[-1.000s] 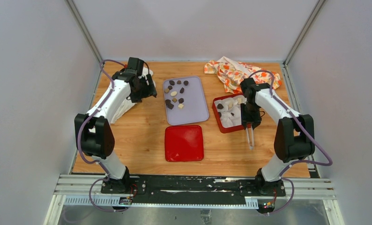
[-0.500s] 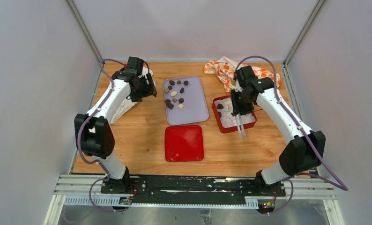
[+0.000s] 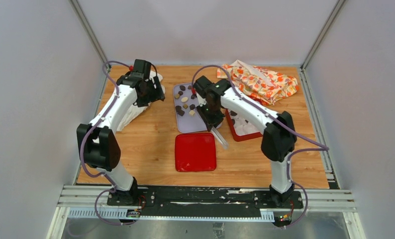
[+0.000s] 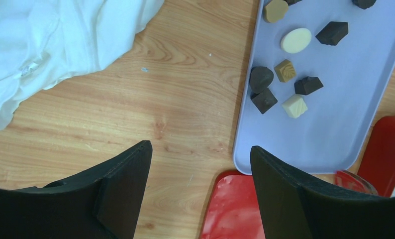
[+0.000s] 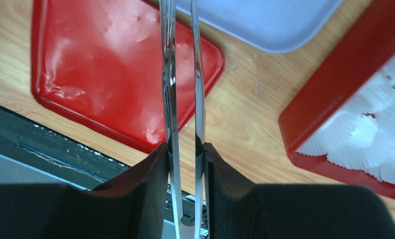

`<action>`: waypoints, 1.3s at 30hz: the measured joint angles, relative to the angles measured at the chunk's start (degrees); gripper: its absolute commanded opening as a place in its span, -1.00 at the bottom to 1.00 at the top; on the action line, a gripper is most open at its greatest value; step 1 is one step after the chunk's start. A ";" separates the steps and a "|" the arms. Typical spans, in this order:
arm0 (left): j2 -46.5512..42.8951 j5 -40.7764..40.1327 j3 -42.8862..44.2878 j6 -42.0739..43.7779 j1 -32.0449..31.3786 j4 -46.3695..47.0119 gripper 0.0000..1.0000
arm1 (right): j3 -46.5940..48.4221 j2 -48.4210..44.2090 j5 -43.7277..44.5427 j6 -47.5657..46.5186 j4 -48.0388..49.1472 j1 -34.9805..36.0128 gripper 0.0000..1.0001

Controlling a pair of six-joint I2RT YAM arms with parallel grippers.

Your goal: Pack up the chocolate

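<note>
Several chocolate pieces [image 3: 187, 101], dark, tan and cream, lie on a lavender tray [image 3: 208, 107]; they also show in the left wrist view [image 4: 285, 74]. My right gripper [image 3: 209, 118] is shut on clear tongs [image 3: 220, 138] over the tray's near right corner. In the right wrist view the gripper [image 5: 185, 149] pinches the tongs [image 5: 181, 74] above the red lid; their tips are out of frame. A red box [image 3: 243, 138] with white paper cups [image 5: 374, 129] lies right of the tray. My left gripper [image 3: 153, 94], seen also from its wrist [image 4: 200, 149], is open and empty left of the tray.
A flat red lid [image 3: 195, 152] lies in front of the tray. A white cloth [image 3: 131, 112] lies at the left under my left arm. A patterned orange cloth [image 3: 260, 82] lies at the back right.
My right arm has swung left with the tongs, from over the red box to over the tray's near right corner. The left arm has hardly moved.
</note>
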 measured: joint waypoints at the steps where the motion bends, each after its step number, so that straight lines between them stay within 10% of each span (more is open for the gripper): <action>1: -0.55 -0.35 0.02 0.24 0.11 0.04 0.54 | 2.16 3.13 -0.04 -0.09 -1.20 0.83 -0.44; 39: -3.45 -1.38 -3.50 0.66 2.08 -0.04 0.54 | 24.24 27.12 7.15 -2.36 -7.10 1.55 -0.09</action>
